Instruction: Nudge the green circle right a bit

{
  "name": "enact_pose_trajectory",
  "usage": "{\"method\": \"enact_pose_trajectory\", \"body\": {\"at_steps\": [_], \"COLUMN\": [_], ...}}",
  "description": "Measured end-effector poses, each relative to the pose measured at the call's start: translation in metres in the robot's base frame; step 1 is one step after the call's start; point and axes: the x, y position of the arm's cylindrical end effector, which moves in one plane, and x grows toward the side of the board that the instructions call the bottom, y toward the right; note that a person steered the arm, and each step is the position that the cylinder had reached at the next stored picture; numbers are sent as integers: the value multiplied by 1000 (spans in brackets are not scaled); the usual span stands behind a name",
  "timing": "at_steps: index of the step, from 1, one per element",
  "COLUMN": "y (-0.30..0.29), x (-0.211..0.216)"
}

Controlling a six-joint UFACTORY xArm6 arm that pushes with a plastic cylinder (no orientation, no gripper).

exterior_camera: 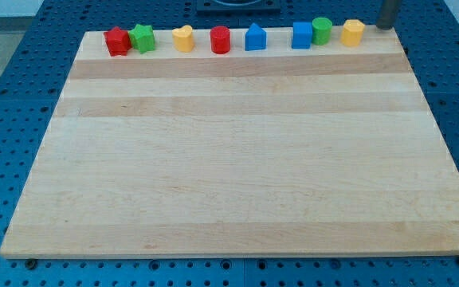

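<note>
The green circle (322, 31) stands near the board's top edge, toward the view's right, touching the right side of a blue square block (301, 36). A yellow block (352, 33) stands just to its right with a small gap between them. My tip (386, 28) is at the board's top right corner, to the right of the yellow block and apart from every block. Further left along the top edge stand a blue house-shaped block (255, 37), a red cylinder (220, 40), a yellow heart (183, 38), a green star (143, 37) and a red block (117, 41).
The wooden board (237, 175) lies on a blue perforated table (22, 104). All blocks stand in one row along the board's top edge. A dark fixture (237, 5) sits beyond the board at the view's top middle.
</note>
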Motion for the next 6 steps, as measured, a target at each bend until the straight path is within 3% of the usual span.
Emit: {"method": "enact_pose_trajectory", "body": {"at_steps": [1, 3, 6], "y": [-11, -111, -138], "x": [-1, 0, 0]}}
